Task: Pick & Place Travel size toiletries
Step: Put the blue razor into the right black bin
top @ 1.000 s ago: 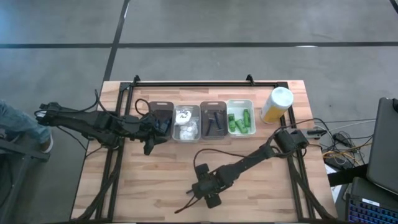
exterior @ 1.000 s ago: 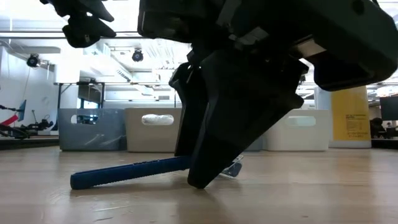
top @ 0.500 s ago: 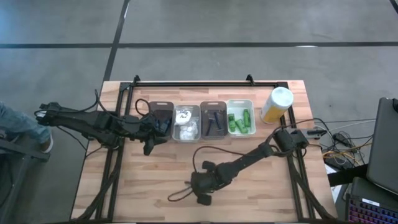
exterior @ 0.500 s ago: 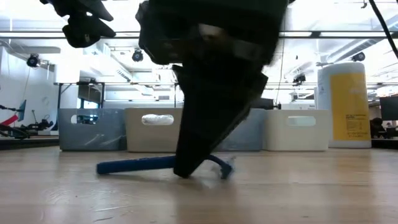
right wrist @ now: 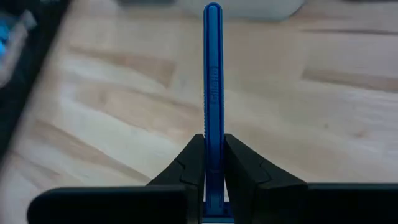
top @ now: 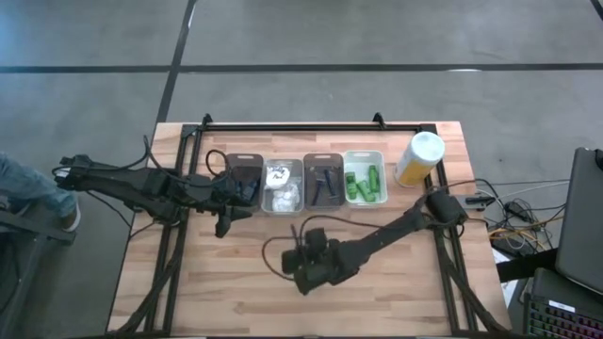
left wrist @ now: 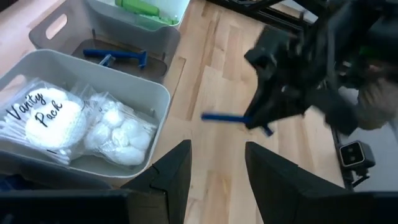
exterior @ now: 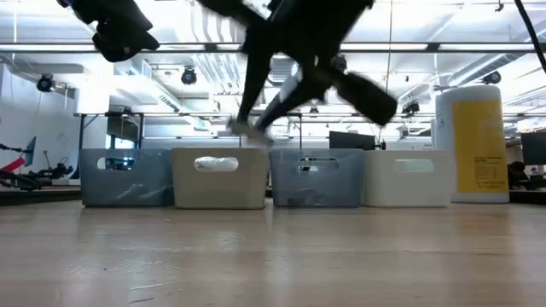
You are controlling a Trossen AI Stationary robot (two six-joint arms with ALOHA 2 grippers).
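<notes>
Right tool (right wrist: 212, 163) clenched on blue razor (right wrist: 212, 81), lifted above the tabletop (top: 236, 282); left tool (left wrist: 214, 171) released, hovering beside the bins (top: 283, 193).

Overhead looks straight down; low camera faces the bins (exterior: 264, 177) (both show them).

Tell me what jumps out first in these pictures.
The right gripper holds a blue razor clamped between its fingers, lifted above the bare wooden table near its middle. Behind it stand four bins in a row and a yellow canister; the left gripper waits open beside them.
</notes>
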